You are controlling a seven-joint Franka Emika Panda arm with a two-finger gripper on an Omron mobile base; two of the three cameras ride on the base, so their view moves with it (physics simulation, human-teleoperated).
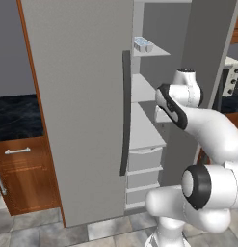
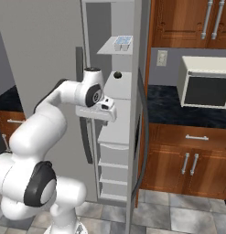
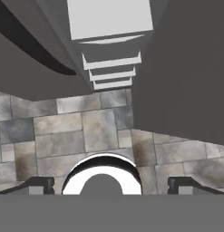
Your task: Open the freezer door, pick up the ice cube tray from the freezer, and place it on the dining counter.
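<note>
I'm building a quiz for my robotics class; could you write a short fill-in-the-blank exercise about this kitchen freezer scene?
1. The tall light-grey freezer door with the slim dark handle stands ____.
2. The small white ice cube tray with pale-blue cubes rests on the ____ white shelf inside the freezer.
3. The two-finger end effector points down at the tiled floor with its fingers spread ____.
4. Low in the freezer sit white ____.

Missing words: open; top; open; drawers

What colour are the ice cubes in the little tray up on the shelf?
Pale blue, sitting in a white ice cube tray; the right base view shows it best.
</note>
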